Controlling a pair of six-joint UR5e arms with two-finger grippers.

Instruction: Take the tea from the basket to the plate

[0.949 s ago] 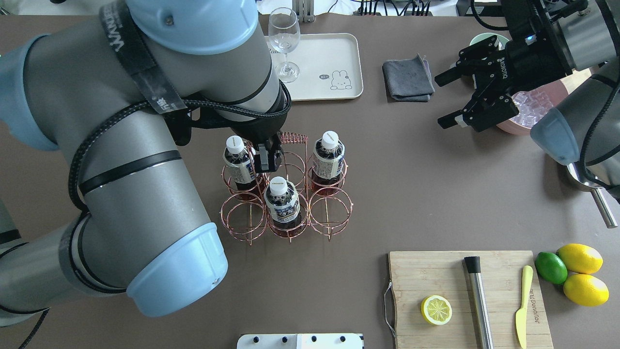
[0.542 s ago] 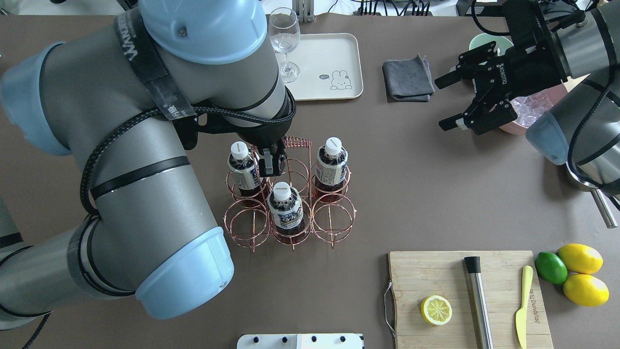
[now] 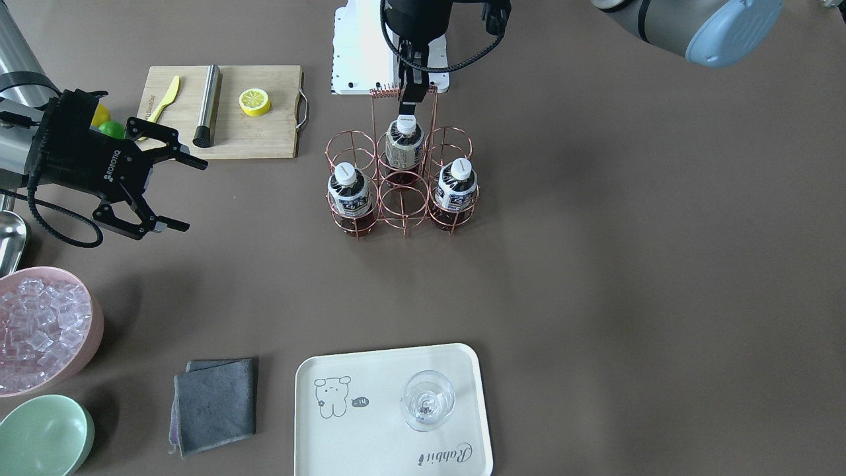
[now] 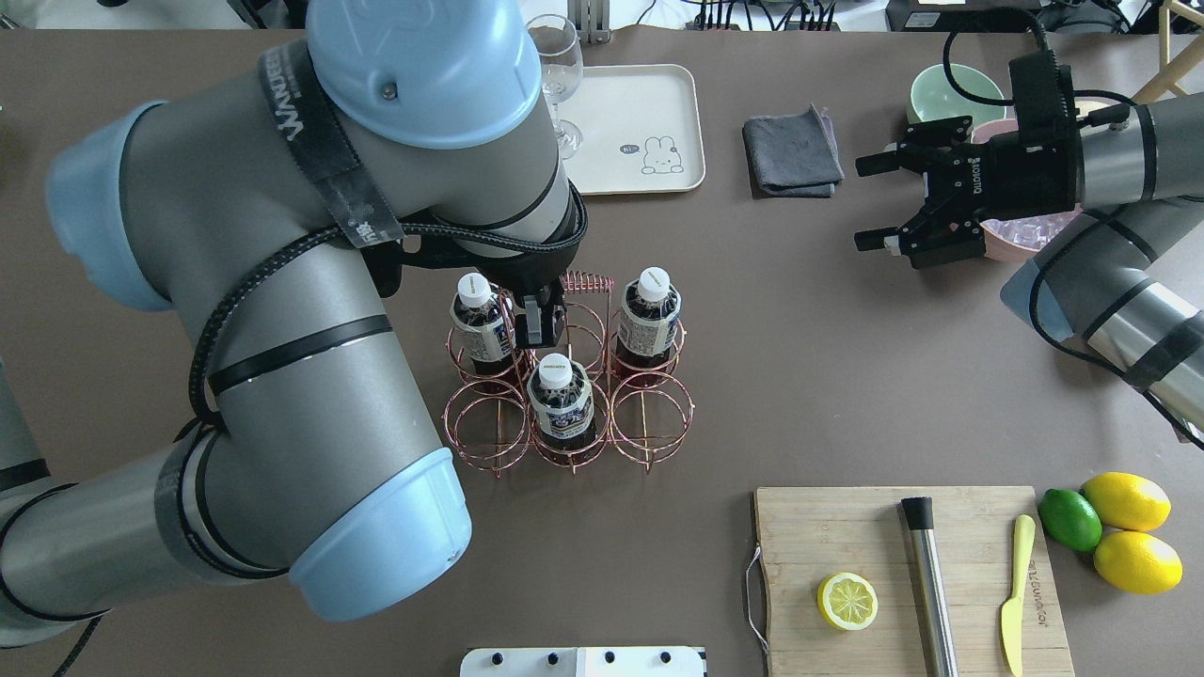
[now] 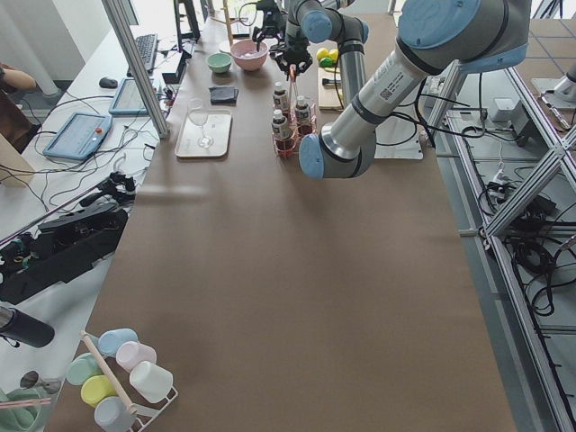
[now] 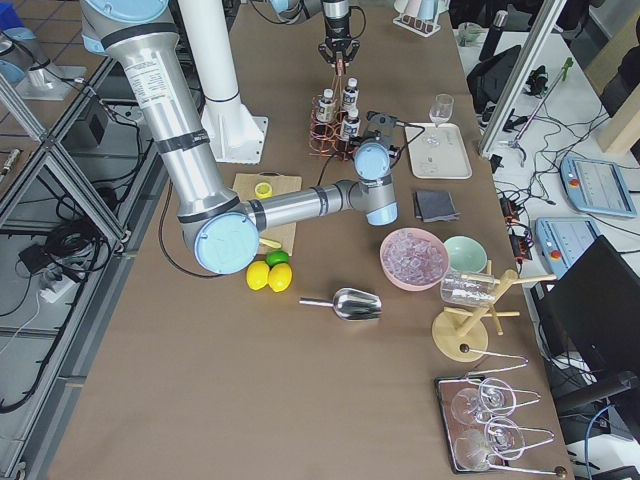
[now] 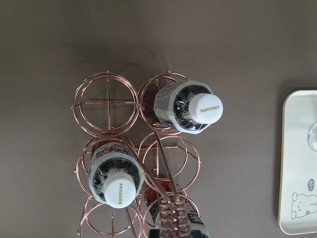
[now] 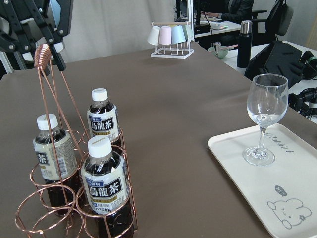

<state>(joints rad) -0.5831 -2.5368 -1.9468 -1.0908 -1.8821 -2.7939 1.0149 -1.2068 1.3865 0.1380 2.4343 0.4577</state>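
The copper wire basket stands mid-table and holds three tea bottles, at the left, front middle and right. My left gripper hangs straight down at the top of the basket's tall handle and appears shut on it. It also shows in the front view. The cream plate lies beyond the basket. My right gripper is open and empty, well to the basket's right, jaws facing it.
A wine glass stands on the plate. A grey cloth, a mint bowl and a pink bowl of ice are near the right arm. A cutting board with a lemon half lies front right.
My left gripper shifted to the right, and the basket with its three bottles shifted the same way. My right gripper turned and drew back slightly, still open.
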